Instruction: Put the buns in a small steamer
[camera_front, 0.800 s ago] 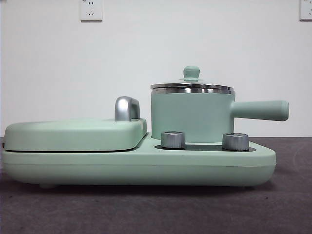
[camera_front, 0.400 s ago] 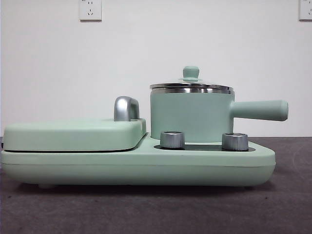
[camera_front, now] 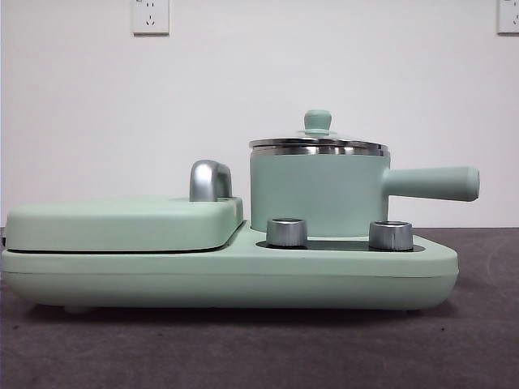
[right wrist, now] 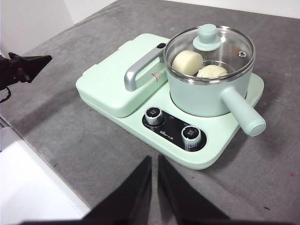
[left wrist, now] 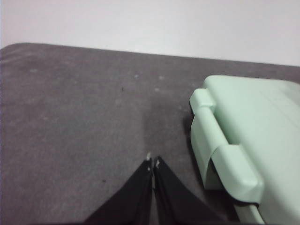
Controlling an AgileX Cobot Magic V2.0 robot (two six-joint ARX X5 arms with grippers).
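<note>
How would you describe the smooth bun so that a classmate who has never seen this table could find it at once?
Find the mint-green cooker on the grey table, then the small steamer standing on it under a glass lid. Two buns lie inside; the smooth bun is the plain cream one nearer the chrome handle, while the pleated bun beside it is ridged.

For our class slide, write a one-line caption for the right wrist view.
Two buns sit inside the lidded small steamer; right gripper hangs shut nearby.
</note>
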